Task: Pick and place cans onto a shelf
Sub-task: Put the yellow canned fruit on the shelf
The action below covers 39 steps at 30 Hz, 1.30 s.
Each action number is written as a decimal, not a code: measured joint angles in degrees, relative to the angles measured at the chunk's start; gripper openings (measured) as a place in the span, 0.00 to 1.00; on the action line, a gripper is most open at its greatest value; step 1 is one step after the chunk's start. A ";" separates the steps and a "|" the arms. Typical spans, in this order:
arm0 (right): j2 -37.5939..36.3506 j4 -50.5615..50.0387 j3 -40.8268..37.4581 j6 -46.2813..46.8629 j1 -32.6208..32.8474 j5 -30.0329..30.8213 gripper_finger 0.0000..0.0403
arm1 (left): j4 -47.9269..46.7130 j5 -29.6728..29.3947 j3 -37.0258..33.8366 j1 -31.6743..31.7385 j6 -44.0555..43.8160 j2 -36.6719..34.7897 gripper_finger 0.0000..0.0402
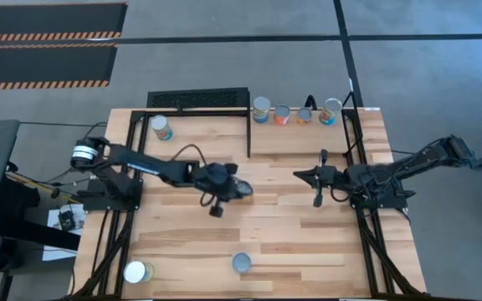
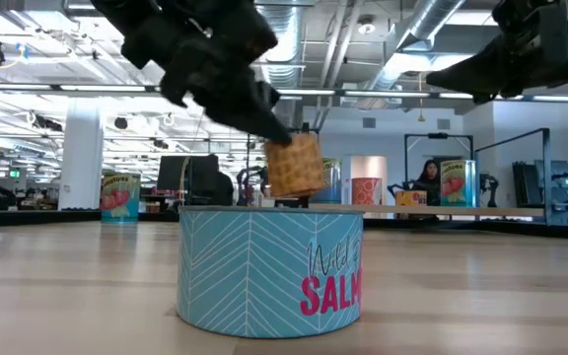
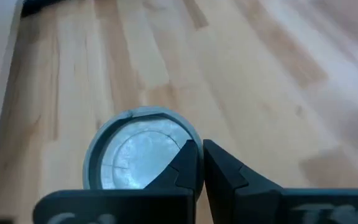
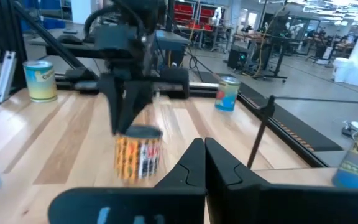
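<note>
My left gripper point(image 1: 243, 191) is over the middle of the table, shut on an orange-labelled can point(image 2: 294, 166). The can's silver top shows in the left wrist view point(image 3: 135, 158), and the can also shows in the right wrist view point(image 4: 138, 155). My right gripper point(image 1: 298, 174) is shut and empty, level above the table to the right of it. The shelf point(image 1: 304, 138) stands at the far right with several cans on its far edge point(image 1: 282, 114). A blue can point(image 1: 241, 263) stands near the front edge and fills the low view point(image 2: 269, 271). My left gripper holds the orange can at its top rim point(image 3: 184, 138), on one side of the lid, with its two fingers close together. The fingers point(image 2: 269, 123) come from above, slanting down. The can hangs below them, tilted; its bottom shows just above the blue can in the low view.
One can point(image 1: 161, 127) stands at the far left and another point(image 1: 136, 272) at the near left corner. A black grille point(image 1: 197, 100) lies at the far edge. Black frame bars point(image 1: 249, 134) edge the shelf. Bare wood lies between the arms.
</note>
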 joint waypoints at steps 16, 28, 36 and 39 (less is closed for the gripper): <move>0.02 -0.21 0.02 0.47 2.34 1.55 0.02 | -4.26 -9.83 19.29 0.00 -6.61 17.94 0.00; 0.02 -1.44 0.04 1.82 2.34 1.53 0.02 | -6.41 -9.85 20.22 2.40 -7.85 20.41 0.04; -0.02 -1.18 0.04 0.61 2.34 1.50 0.02 | -7.58 -7.25 20.22 2.16 -5.57 16.31 0.14; -0.11 -0.21 0.04 -0.64 2.34 1.31 0.02 | -10.53 -7.25 20.31 2.16 -4.97 11.61 0.17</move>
